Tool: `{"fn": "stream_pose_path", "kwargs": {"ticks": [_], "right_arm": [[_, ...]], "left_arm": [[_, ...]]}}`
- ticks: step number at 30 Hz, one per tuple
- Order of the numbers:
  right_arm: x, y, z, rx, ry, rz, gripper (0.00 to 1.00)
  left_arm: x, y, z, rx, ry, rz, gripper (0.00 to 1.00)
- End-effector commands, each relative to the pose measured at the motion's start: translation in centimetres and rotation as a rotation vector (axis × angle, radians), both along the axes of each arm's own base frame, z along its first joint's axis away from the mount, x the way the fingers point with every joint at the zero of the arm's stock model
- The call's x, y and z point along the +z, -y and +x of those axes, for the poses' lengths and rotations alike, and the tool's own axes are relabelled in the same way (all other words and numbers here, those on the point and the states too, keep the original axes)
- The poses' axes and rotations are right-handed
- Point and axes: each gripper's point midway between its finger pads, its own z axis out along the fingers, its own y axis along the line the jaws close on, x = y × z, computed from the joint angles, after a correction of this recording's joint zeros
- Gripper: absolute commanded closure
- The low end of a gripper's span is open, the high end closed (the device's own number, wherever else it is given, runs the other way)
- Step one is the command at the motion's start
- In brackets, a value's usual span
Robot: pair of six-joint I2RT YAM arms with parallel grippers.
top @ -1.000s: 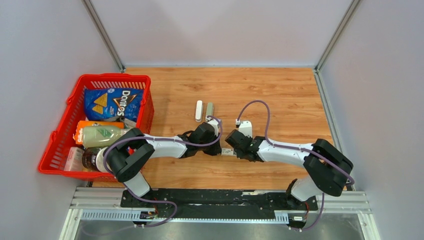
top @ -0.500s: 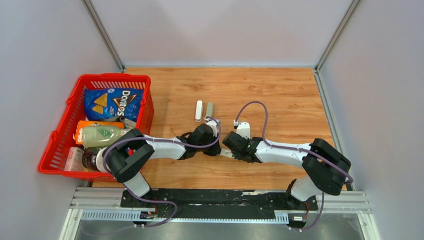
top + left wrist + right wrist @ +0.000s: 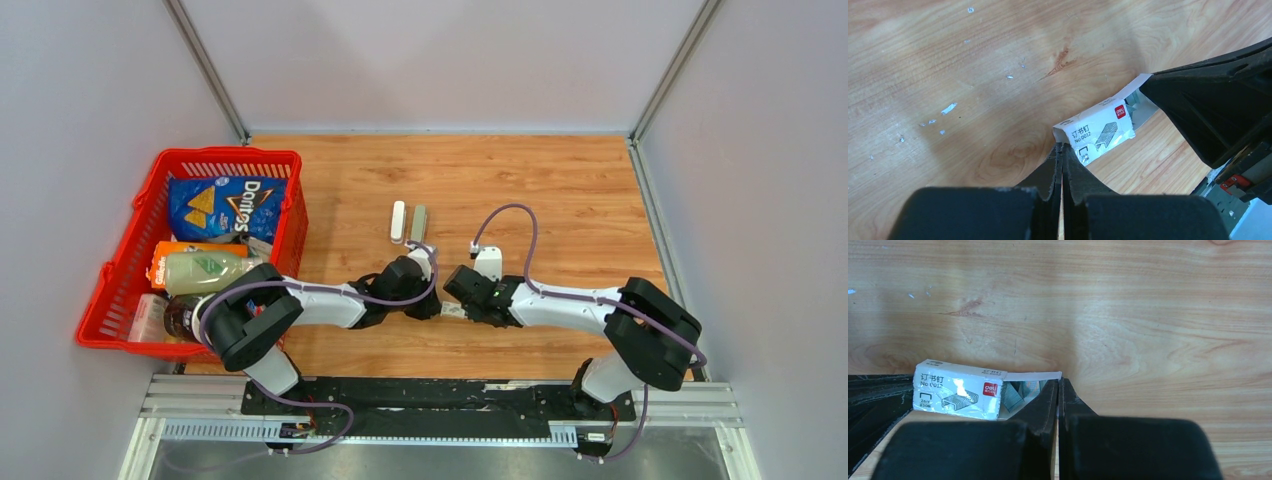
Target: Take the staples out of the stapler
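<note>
My left jaws and right jaws, both pressed together, touch opposite ends of the staple box (image 3: 1096, 134); I'd tug gently.

Overhead; two close, sharing box (image 3: 1095, 131)

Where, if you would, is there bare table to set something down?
The table is bare at its far right and beyond the stapler. The middle is crowded, where the left gripper and right gripper meet at the staple box; the red basket fills the left edge.
</note>
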Motion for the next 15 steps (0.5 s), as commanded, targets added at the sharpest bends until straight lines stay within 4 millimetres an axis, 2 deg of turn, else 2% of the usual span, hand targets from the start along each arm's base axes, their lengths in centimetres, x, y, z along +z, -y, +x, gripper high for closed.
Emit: {"fn": "stream_pose_path", "kwargs": {"ticks": [1, 15], "right_arm": [[1.4, -1.6, 0.5, -0.012, 0.044, 0.056, 1.00], [2.4, -3.8, 0.0, 0.031, 0.050, 0.111, 1.00]], "left_arm": [[-2.6, -1.8, -2.4, -0.009, -0.073, 0.087, 1.00], [-2.7, -1.1, -3.1, -0.024, -0.070, 0.089, 1.00]]}}
